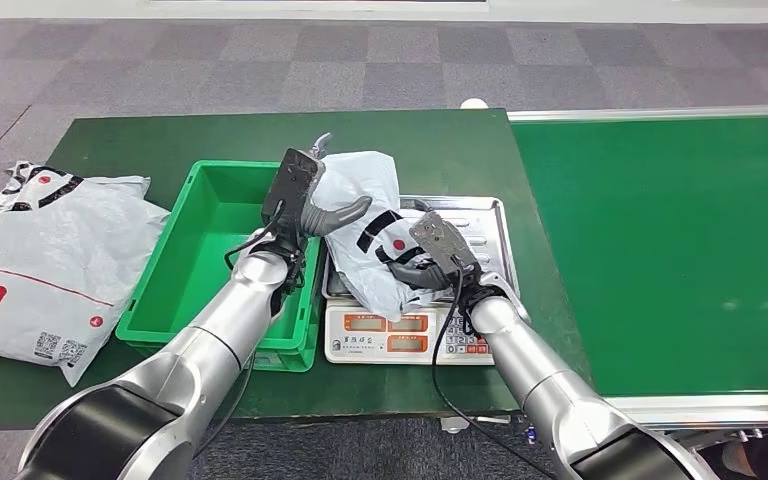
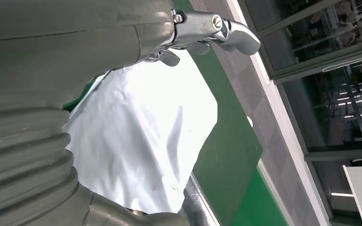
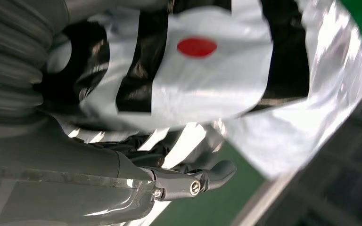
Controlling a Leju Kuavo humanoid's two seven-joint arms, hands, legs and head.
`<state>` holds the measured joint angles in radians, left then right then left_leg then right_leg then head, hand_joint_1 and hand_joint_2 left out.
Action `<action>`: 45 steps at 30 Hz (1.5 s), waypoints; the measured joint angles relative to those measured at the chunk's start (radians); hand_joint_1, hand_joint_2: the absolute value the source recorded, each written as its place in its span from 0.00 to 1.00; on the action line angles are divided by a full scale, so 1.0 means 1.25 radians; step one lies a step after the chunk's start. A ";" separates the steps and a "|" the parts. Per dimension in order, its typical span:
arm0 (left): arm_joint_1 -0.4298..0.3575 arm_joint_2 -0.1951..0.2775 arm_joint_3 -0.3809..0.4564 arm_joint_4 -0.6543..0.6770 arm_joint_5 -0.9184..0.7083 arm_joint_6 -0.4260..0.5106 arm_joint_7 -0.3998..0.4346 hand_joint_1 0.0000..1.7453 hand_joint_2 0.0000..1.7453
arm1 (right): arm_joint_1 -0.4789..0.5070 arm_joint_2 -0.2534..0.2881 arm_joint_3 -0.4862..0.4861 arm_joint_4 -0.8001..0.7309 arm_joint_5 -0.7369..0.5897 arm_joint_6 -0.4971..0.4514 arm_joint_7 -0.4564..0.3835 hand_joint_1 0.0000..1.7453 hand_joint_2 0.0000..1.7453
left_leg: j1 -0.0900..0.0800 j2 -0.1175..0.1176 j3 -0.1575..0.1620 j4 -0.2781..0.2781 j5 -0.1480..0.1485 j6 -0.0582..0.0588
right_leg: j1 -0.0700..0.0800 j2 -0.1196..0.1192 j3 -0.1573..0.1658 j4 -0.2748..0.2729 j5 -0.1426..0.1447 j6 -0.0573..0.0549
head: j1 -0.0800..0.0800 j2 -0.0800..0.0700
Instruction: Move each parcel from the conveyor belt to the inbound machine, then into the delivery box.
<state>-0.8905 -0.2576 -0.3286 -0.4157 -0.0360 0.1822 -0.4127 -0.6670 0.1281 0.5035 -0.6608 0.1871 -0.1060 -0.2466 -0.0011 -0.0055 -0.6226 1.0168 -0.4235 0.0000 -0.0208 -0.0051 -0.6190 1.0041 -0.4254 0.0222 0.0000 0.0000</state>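
the parcel (image 1: pixel 365 225), a white bag with black print and a red dot, is lying on the scale (image 1: pixel 415 330), which is serving as the inbound machine, just beside the green box (image 1: pixel 210 260). both hands are working it together. the left hand (image 1: pixel 305 200) is standing against the parcel's side nearest the box, its thumb reaching over the bag's top; the left wrist view is showing white film right under the fingers. the right hand (image 1: pixel 438 255) is open at the near edge, and the right wrist view is showing crumpled film beside its open fingers (image 3: pixel 214 172). the left hand is open too, not clamping.

by my reading the placing on the scale is ending and both hands are letting the bag go. the next move is calling for drawing the hands clear and leaving the bag lying on the scale without the slack film snagging on the fingers. another bag (image 1: pixel 45 265) is lying on the table (image 1: pixel 450 140) beyond the box; the belt (image 1: pixel 670 250) is sitting to the right.
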 joint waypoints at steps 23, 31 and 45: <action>0.028 0.002 0.012 -0.024 -0.117 0.038 -0.072 0.00 1.00 | 0.054 -0.110 -0.232 -0.153 -0.092 0.051 -0.160 0.00 1.00 | -0.001 0.000 0.000 0.000 0.000 0.000 | 0.000 0.000 0.000 0.000 0.000 0.000 | 0.000 0.000; 0.029 -0.004 -0.003 -0.027 -0.147 0.052 -0.065 0.00 1.00 | 0.044 -0.136 -0.286 -0.149 -0.128 0.050 -0.180 0.00 1.00 | -0.001 0.000 -0.001 0.000 0.000 0.000 | -0.001 0.000 0.000 0.000 0.000 0.000 | 0.000 0.000; 0.002 -0.003 -0.186 0.001 -0.509 0.036 0.052 0.00 1.00 | 0.012 -0.207 -0.362 -0.030 -0.046 -0.099 -0.197 0.00 1.00 | -0.002 -0.001 -0.002 0.000 0.000 0.001 | -0.002 -0.001 0.000 0.000 0.000 0.000 | 0.000 0.000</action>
<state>-0.8883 -0.2615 -0.5610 -0.4144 -0.6716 0.2270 -0.3471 -0.6525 -0.1312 0.0506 -0.6981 0.1291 -0.2296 -0.4923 -0.0037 -0.0067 -0.6245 1.0172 -0.4238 0.0007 -0.0232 -0.0069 -0.6196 1.0038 -0.4251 0.0226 0.0000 0.0000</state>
